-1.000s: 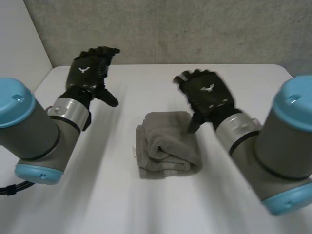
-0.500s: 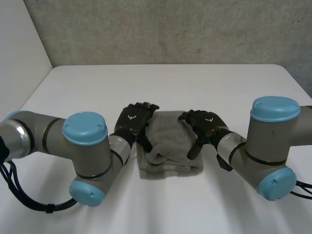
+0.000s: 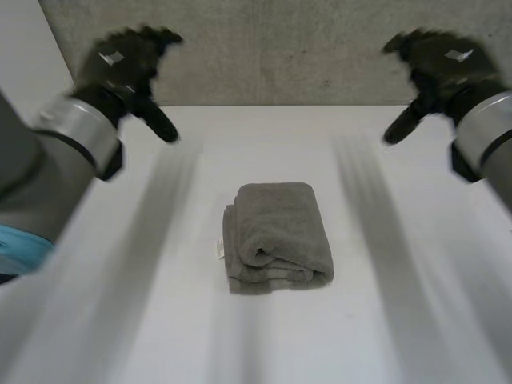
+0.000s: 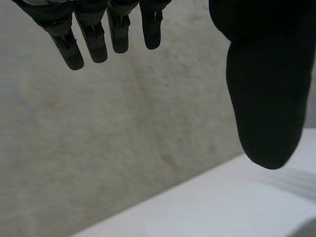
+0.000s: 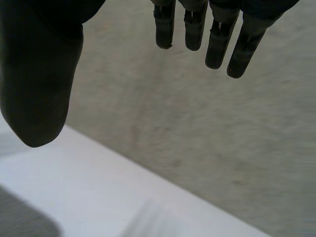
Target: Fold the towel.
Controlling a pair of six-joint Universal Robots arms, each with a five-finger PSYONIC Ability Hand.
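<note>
Head view: my left hand is up in the air at ten o'clock, well apart from the towel. Its fingers are straight and spread wide from the thumb, and it holds nothing. The grey towel lies folded in the middle of the white worktop. A small white tag sticks out at its nine o'clock side. My right hand is up at two o'clock, wide too, with nothing in it.
</note>
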